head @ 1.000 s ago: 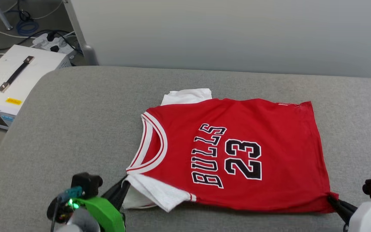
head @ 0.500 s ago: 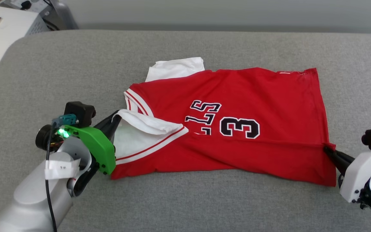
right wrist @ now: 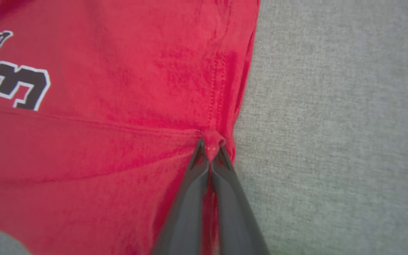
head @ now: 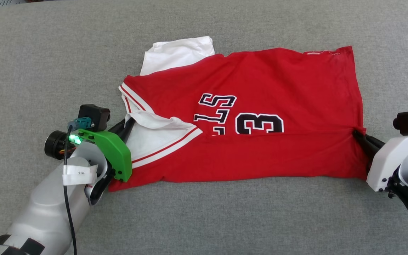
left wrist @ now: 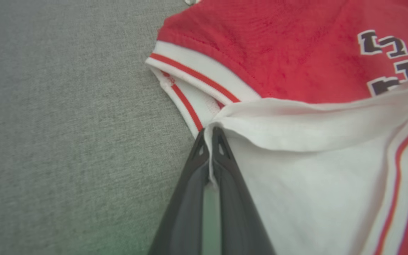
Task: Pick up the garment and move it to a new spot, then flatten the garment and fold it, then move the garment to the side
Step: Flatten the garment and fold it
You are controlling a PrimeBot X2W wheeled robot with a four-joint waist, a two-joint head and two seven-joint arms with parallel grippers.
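On the grey cloth surface [head: 218, 219], the garment [head: 289, 81] lies at centre, collar [head: 133, 99] toward 9 o'clock and hem toward 3 o'clock. Its near portion is doubled over toward 12 o'clock, the turned edge covering the lower part of the lettering. Left gripper [head: 129, 124], at 9 o'clock, has its jaws closed on the white near sleeve [head: 154, 138] just beside the striped collar. Right gripper [head: 356, 133], at 3 o'clock, has its jaws pinched tight on the red hem corner. Far sleeve [head: 177, 53] lies flat at 11 o'clock, untucked. Risks, as judged: both holds are narrow tip pinches on thin fabric, so uneven travel of the two arms could tug a corner free and drop the flap askew. The left hold takes sleeve rather than body, so the red layer beneath may lag and bunch. The turned edge runs slack between the grippers and could crease when laid. Release short of the far edge would leave mismatched edges. The garment sits in no container; it rests directly on the surface.
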